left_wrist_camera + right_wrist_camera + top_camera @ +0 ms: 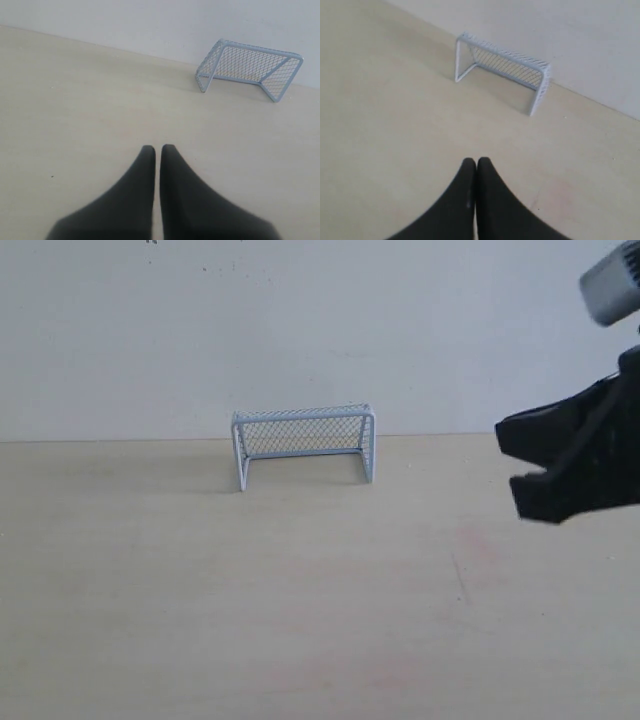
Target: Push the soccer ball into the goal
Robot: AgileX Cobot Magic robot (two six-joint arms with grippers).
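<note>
The goal (304, 418) stands at the back middle of the table, its pale tube frame and mesh against the wall, mouth facing forward. It shows in the left wrist view (250, 64) and the right wrist view (506, 63) too, and nothing lies inside it. The soccer ball is out of view in every frame. My right gripper (508, 462) hangs above the table's right side, well to the right of the goal; its black fingertips (476, 161) meet on nothing. My left gripper (157, 147) is shut and empty over bare table, and does not show in the exterior view.
The pale wooden table (250, 590) runs back to a white wall (300, 330) right behind the goal. A faint dark scratch (460, 580) marks the tabletop right of centre.
</note>
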